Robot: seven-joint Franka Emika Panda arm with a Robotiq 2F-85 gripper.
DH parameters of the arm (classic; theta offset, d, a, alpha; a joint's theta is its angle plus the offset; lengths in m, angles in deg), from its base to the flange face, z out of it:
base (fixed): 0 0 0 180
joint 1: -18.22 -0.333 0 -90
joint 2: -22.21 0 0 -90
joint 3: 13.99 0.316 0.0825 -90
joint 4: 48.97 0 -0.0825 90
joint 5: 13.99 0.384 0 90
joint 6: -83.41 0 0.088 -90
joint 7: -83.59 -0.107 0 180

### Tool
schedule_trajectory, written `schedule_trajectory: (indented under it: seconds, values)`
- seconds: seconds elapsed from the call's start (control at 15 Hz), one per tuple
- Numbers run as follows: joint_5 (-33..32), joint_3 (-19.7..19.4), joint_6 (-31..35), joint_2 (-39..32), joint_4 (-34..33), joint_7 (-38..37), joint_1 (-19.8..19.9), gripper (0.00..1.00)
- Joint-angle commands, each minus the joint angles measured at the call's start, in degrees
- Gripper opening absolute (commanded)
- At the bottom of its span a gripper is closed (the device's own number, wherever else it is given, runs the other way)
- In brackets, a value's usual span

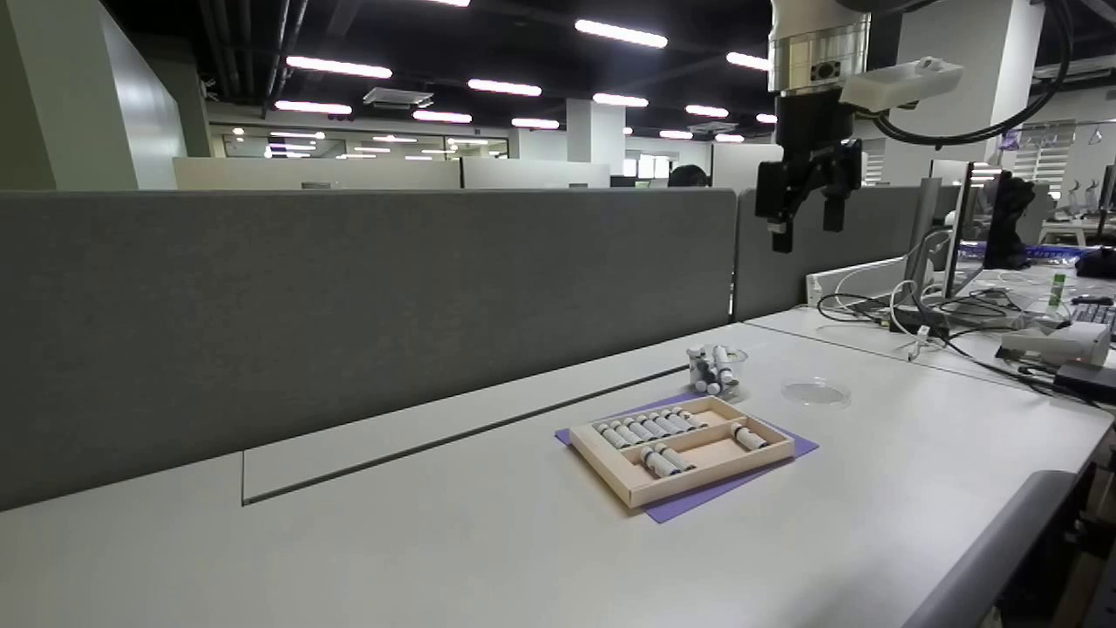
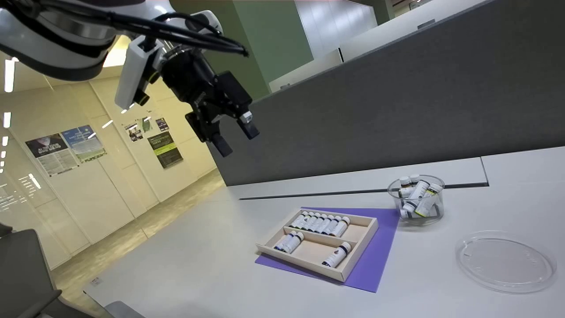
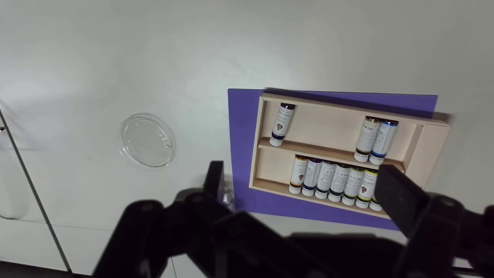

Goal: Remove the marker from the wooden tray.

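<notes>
A white table [image 1: 418,558] carried it all, and in an exterior view two grey panels [image 1: 366,331] of partition stood along its far side. One arm [image 1: 818,61] hung over the table, and one chair [image 2: 26,269] stood at the lower left of an exterior view. The single hand [image 2: 237,139] hung well above the table, apart from the tray, its two fingers [image 2: 250,129] spread with a wide gap between them.

One purple sheet [image 2: 375,251] lay flat on the table, and on it sat the one tray, [image 3: 322,125] turned slightly, with one end reaching past the sheet's edge in the wrist view. One long divider [image 3: 316,150] split the tray into two compartments.

One round clear dish [image 3: 148,141] lay flat, near the sheet but apart from it. One clear cup [image 2: 439,207] stood by a corner of the sheet — touching or not, I could not tell. It held a bundle [image 2: 426,201] of tubes, overlapped too much to count surely.

At least ten tubes lay in the tray. The compartment uppermost in the wrist view held three: a lone tube [image 3: 282,123] near one end and a pair [image 3: 374,135] side by side near the opposite end, white caps overlapping the divider. The other compartment held a row [image 3: 326,175] in which seven could be counted — the last partly hidden by a finger — with white caps at the outer wall.
</notes>
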Motion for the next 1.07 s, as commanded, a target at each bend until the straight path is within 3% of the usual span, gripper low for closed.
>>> schedule_trajectory:
  seconds: [0.0, 0.73, 1.0]
  values:
    - [-0.4, -1.2, -0.2, 0.0, -0.1, -0.3, -1.2, 1.00]
    - [-1.2, -1.3, 1.6, -0.6, -0.2, -0.2, -1.0, 1.00]
    - [5.1, -4.9, 4.7, -8.1, -5.0, 7.6, -2.7, 1.00]
